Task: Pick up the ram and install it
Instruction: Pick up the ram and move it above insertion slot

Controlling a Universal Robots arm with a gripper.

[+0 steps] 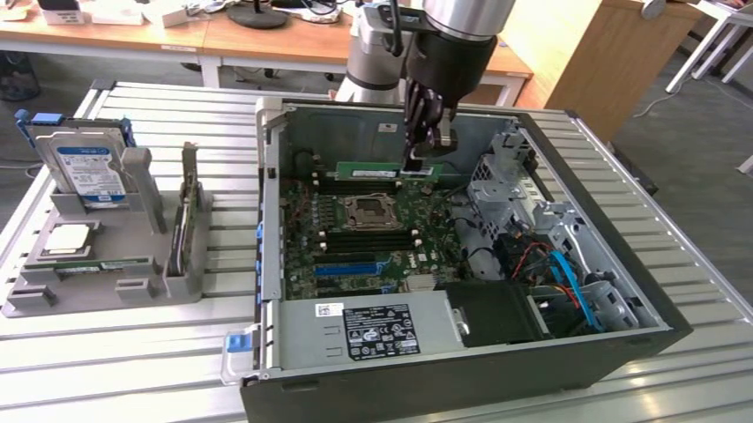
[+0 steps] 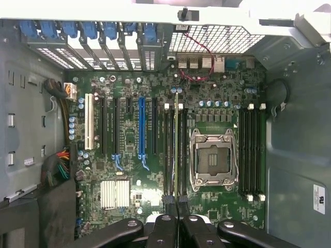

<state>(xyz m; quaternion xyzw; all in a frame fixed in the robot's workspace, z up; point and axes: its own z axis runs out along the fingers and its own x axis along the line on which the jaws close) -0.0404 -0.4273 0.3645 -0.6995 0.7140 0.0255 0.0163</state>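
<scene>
My gripper [image 1: 421, 164] is shut on the ram [image 1: 379, 170], a long thin green stick held level above the motherboard [image 1: 353, 256] inside the open computer case [image 1: 612, 352]. In the wrist view the ram [image 2: 177, 150] shows edge-on, running away from the fingertips [image 2: 166, 219]. It lines up with the black memory slots [image 2: 169, 155] between the CPU socket [image 2: 211, 161] and the expansion slots. I cannot tell whether it touches a slot. A second ram stick [image 1: 108, 264] lies in the grey holder [image 1: 70, 300] on the exterior view's left.
The holder also carries a hard drive [image 1: 85, 167], a square silver CPU chip [image 1: 69, 238] and an upright card [image 1: 185, 220]. Inside the case sit a drive cage [image 1: 506, 176], cables [image 1: 565, 273] and a silver-grey power supply [image 1: 376, 330]. A second bank of memory slots [image 2: 250, 152] lies beyond the socket.
</scene>
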